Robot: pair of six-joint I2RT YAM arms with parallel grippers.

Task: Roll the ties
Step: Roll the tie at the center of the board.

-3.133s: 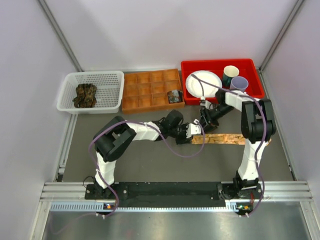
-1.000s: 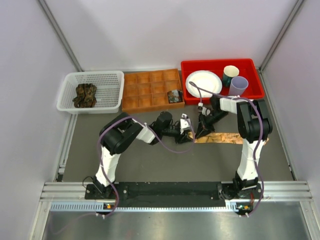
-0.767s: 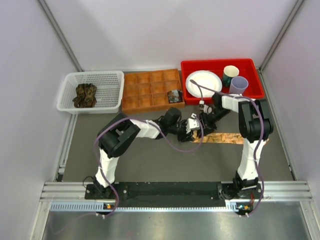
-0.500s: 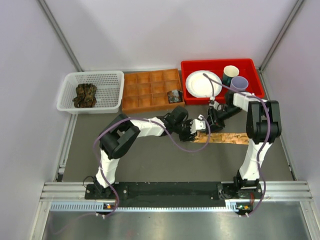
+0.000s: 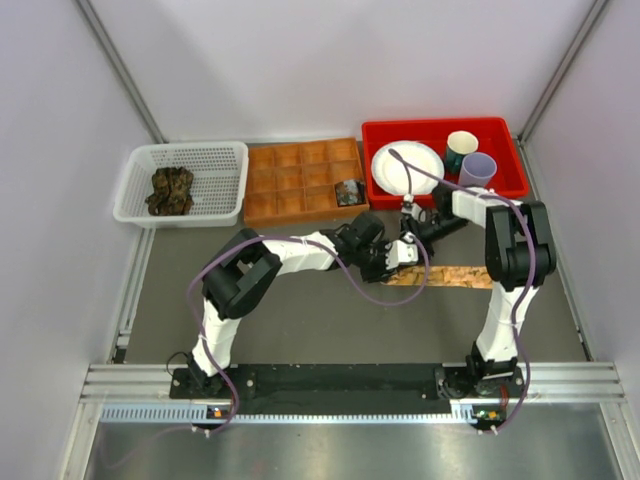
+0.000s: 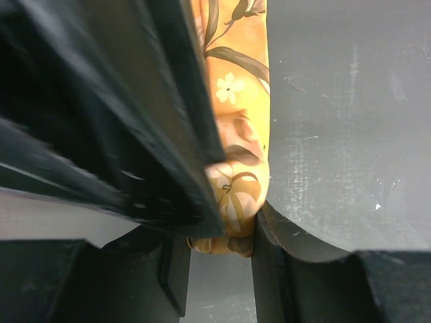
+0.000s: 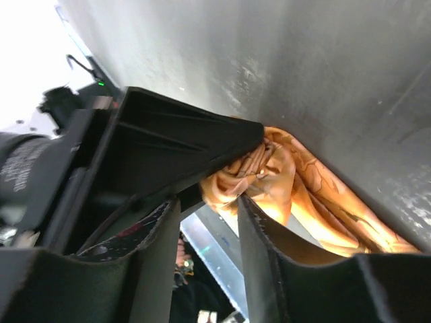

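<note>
A tan-orange tie (image 5: 452, 276) lies flat on the dark table, its left end wound into a small roll (image 6: 231, 214). My left gripper (image 6: 219, 232) is shut on that roll, which fills the gap between its fingers. In the top view the left gripper (image 5: 398, 254) sits at the tie's left end. My right gripper (image 5: 411, 237) is just behind it. In the right wrist view the right gripper (image 7: 207, 202) is partly closed, and the roll (image 7: 248, 169) lies between its fingers. Dark ties (image 5: 170, 190) lie bunched in the white basket (image 5: 225, 155).
A brown compartment tray (image 5: 290, 185) at the back holds one small dark roll (image 5: 349, 192). The red bin (image 5: 510, 170) at back right holds a white plate (image 5: 400, 165) and two cups (image 5: 470, 155). The two grippers are nearly touching.
My right gripper has closed slightly around the roll. The left gripper has barely moved, still gripping the rolled end.
</note>
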